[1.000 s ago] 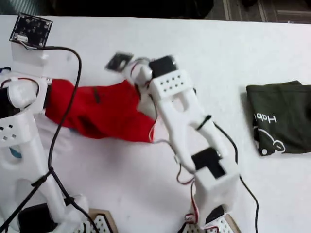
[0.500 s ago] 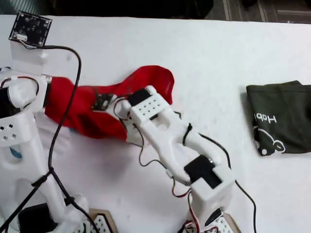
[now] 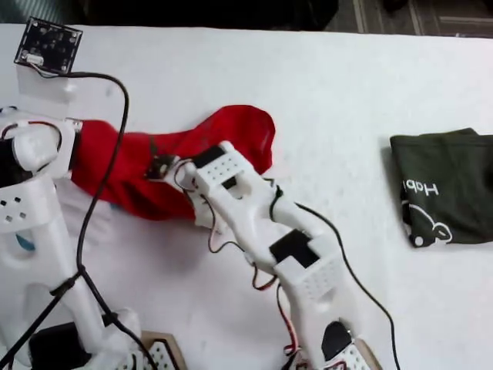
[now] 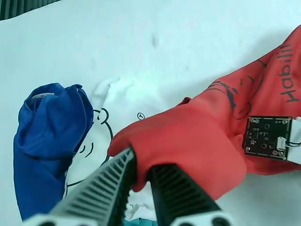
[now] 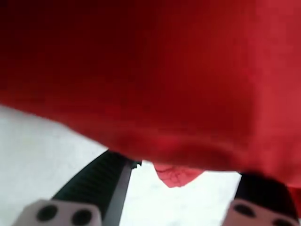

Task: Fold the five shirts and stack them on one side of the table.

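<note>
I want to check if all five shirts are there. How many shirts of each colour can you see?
red shirt: 1
dark green shirt: 1
blue shirt: 1
white shirt: 1
Total: 4 shirts that show clearly.

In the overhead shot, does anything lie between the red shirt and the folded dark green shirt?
Nothing does. In the high view, only bare white table separates the red shirt from the folded dark green shirt.
</note>
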